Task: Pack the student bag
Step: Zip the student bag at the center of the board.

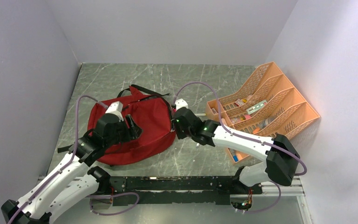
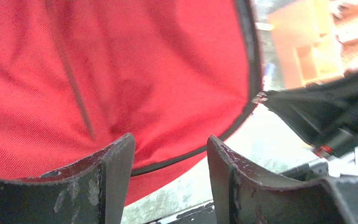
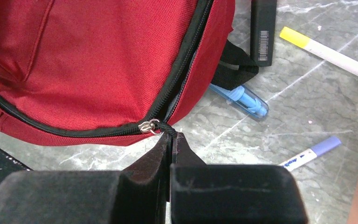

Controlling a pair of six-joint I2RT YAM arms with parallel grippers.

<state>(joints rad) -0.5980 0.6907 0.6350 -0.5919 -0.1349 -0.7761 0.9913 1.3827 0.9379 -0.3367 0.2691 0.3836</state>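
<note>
1. Pinching the black zipper pull (image 3: 167, 130), the right gripper (image 3: 172, 140) has its two fingers pressed together on it, at the lower edge of the student bag (image 3: 98, 60).
2. Just beyond the fingertips, the silver zipper slider (image 3: 148, 127) sits where the black zipper track bends. Above the slider, the track gapes in a narrow slit showing pale lining.
3. The left gripper (image 2: 170, 172) has its fingers (image 2: 119, 172) apart over the bag's red fabric, with the bag's black trim running across the gap between them. I cannot tell whether they touch the cloth.
4. In the top view the dark red bag (image 1: 151, 126) lies flat on the grey marbled table (image 1: 168, 79). The left gripper (image 1: 131, 127) is over its middle and the right gripper (image 1: 175, 123) is at its right edge.
5. A black strap (image 3: 233, 65) sticks out from under the bag's side beside the right gripper.
6. A clear blue pen (image 3: 244, 100) lies partly under that strap, touching the bag's edge.
7. A black rectangular object with a barcode label (image 3: 263, 30) lies just beside the bag, past the strap.
8. Farther out from the bag lie a white marker with a yellow cap (image 3: 328, 53) and a white marker with a purple cap (image 3: 310, 154), well apart from each other.
9. An orange plastic desk organiser (image 1: 265, 107) stands to the right of the bag, holding small items in its slanted compartments.
</note>
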